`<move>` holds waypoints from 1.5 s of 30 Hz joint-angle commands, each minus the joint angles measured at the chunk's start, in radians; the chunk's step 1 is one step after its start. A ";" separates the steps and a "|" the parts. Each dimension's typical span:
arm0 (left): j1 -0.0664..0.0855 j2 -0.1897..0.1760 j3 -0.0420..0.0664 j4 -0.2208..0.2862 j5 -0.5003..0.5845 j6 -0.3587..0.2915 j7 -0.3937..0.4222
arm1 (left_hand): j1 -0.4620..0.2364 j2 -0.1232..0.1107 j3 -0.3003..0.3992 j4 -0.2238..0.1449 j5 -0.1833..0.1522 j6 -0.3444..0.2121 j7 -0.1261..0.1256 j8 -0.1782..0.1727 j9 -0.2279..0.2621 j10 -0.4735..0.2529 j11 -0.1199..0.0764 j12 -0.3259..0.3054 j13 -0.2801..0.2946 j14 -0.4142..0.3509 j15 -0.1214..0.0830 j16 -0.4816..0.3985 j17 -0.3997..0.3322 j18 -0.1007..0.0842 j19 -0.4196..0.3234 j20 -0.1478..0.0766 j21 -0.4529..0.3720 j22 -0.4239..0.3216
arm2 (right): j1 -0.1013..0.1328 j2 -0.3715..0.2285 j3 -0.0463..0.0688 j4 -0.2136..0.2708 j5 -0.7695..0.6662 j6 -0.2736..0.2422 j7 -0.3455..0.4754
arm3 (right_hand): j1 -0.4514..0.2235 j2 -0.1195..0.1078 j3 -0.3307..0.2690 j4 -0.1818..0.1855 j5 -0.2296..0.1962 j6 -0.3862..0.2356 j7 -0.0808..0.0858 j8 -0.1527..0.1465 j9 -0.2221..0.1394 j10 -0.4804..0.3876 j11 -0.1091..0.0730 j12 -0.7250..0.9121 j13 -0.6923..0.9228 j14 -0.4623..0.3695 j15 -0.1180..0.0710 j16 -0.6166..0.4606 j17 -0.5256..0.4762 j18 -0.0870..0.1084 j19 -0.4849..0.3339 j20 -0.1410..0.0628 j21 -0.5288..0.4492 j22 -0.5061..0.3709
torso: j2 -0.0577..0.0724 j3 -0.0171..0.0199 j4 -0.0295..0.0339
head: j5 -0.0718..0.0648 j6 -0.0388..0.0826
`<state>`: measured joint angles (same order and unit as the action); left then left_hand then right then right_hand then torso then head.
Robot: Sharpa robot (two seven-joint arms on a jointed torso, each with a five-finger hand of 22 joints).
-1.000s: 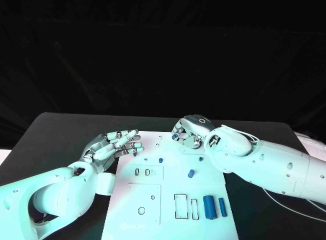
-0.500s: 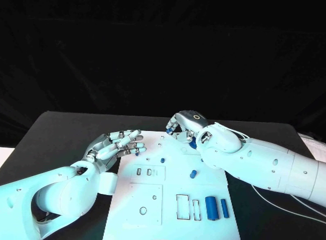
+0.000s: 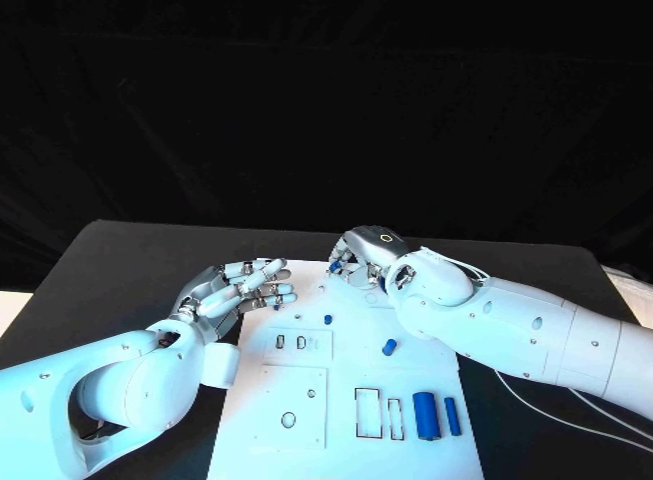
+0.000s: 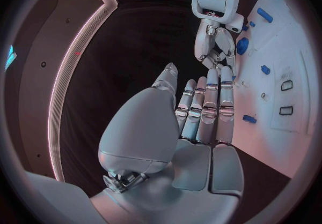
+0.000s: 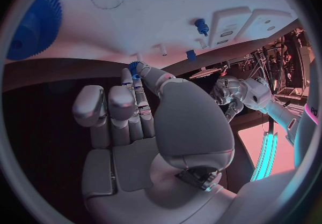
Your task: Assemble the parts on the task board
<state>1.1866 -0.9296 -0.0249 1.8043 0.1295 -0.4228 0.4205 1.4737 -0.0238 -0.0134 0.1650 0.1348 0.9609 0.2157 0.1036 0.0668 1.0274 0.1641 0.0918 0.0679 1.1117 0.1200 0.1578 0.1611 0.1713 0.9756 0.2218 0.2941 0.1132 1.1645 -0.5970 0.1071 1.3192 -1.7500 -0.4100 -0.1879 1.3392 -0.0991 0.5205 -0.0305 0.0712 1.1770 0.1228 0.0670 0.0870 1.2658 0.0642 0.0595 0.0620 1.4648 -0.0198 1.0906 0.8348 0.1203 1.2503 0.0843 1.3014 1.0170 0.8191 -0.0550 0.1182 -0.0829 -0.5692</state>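
Task board (image 3: 341, 400), white plate, lies mid-table on the black table (image 3: 124, 260), long side running from the near edge toward the far edge.

Right hand (image 3: 367, 258) is over the board's far edge, palm down, fingers curled. Right wrist view: fingertips (image 5: 137, 76) pinch a small blue part (image 5: 134, 67), so the hand is grasping that piece, held just off the board's far edge. Same view also shows a big blue toothed gear (image 5: 34, 23) lying on the board, right beside the hand, plus a small blue peg (image 5: 200, 25) standing in the board near two white slotted blocks.

Left hand (image 3: 240, 290) hovers at the board's left edge, near the far-left corner, fingers straight and a bit apart, nothing in it: released. Left wrist view confirms: flat palm (image 4: 195, 143), fingers (image 4: 208, 106) extended, no part between them; right hand (image 4: 216, 42) seen beyond w/ a blue gear (image 4: 243, 46) beside it.

On the board, head view: small blue peg (image 3: 328, 320) upright near the centre, toward the far half; short blue cylinder (image 3: 388, 347) lying mid-board, right of centre; two long blue bars (image 3: 436, 413) side by side near the right edge, near half, just beside two empty rectangular slots (image 3: 377, 412). Two small slots (image 3: 290, 342) sit left of centre. Round hole (image 3: 287, 420) in the near-left panel.
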 commanded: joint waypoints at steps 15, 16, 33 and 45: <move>0.002 0.004 0.001 0.004 0.001 0.020 0.004 | -0.005 0.003 -0.004 -0.005 -0.005 -0.003 0.007 -0.007 -0.001 -0.003 0.007 -0.004 -0.002 -0.004 0.001 -0.007 0.002 0.010 -0.002 0.004 -0.006 -0.001 | 0.000 0.031 -0.007 -0.020 -0.006 0.036 -0.010 | -0.006 -0.003 0.000 0.007 0.008 -0.005 0.005 -0.001 0.001 -0.010 -0.001 0.001 0.002 0.018 0.001 0.008 0.002 -0.012 -0.002 0.004 0.006 0.002 | 0.003 -0.0017 0.0018 | 0.002 -0.003; 0.002 0.003 0.001 0.004 0.001 0.020 0.004 | -0.005 0.003 -0.004 -0.005 -0.005 -0.003 0.007 -0.007 -0.001 -0.003 0.007 -0.004 -0.002 -0.004 0.001 -0.007 0.002 0.010 -0.002 0.004 -0.006 -0.001 | 0.000 0.032 -0.007 -0.020 -0.006 0.035 -0.011 | -0.006 -0.003 0.000 0.007 0.008 -0.005 0.005 -0.001 0.001 -0.010 -0.001 0.001 0.002 0.018 0.001 0.008 0.002 -0.012 -0.002 0.004 0.006 0.002 | 0.003 -0.0020 0.0019 | 0.002 -0.003; 0.005 0.003 0.001 0.007 0.001 0.023 0.000 | -0.005 0.003 -0.004 -0.005 -0.005 -0.003 0.007 -0.007 -0.001 -0.003 0.007 -0.004 -0.002 -0.004 0.001 -0.007 0.002 0.010 -0.002 0.004 -0.006 -0.001 | 0.001 0.048 -0.011 -0.041 -0.010 0.062 -0.042 | -0.029 -0.069 -0.047 0.038 -0.005 -0.172 0.045 -0.007 -0.023 -0.207 0.043 0.005 0.001 -0.036 0.039 -0.103 -0.163 0.021 -0.126 0.037 -0.088 -0.168 | 0.004 -0.0023 0.0021 | 0.004 -0.004; 0.005 -0.001 0.001 0.002 0.002 0.029 -0.004 | -0.005 0.003 -0.005 -0.007 -0.005 -0.004 0.007 -0.008 -0.001 -0.004 0.008 -0.006 -0.002 -0.004 0.002 -0.008 0.002 0.010 -0.002 0.005 -0.006 -0.002 | -0.005 -0.073 0.001 0.108 0.020 -0.015 -0.038 | 0.006 -0.057 -0.107 0.068 0.018 -0.164 0.036 0.002 -0.017 -0.158 0.034 0.040 0.005 -0.026 0.030 -0.115 -0.184 0.022 -0.118 0.035 -0.102 -0.182 | 0.004 0.0011 -0.0041 | -0.003 0.003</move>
<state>1.1902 -0.9306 -0.0249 1.8055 0.1298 -0.4183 0.4146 1.4737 -0.0238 -0.0161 0.1623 0.1348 0.9573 0.2192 0.0997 0.0668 1.0237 0.1678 0.0919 0.0679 1.1117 0.1200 0.1539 0.1626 0.1712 0.9756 0.2218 0.2941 0.1125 1.1605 -0.6618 0.1068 1.4142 -1.7432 -0.3961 -0.2174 1.3375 -0.1556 0.4140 0.0322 0.0836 1.0091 0.1558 0.0655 0.0695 1.1033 0.0993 0.0983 0.0663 1.4365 0.0118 0.9733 0.6495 0.1393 1.1290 0.1191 1.1975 0.8347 0.8236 -0.0550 0.1171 -0.0832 -0.5689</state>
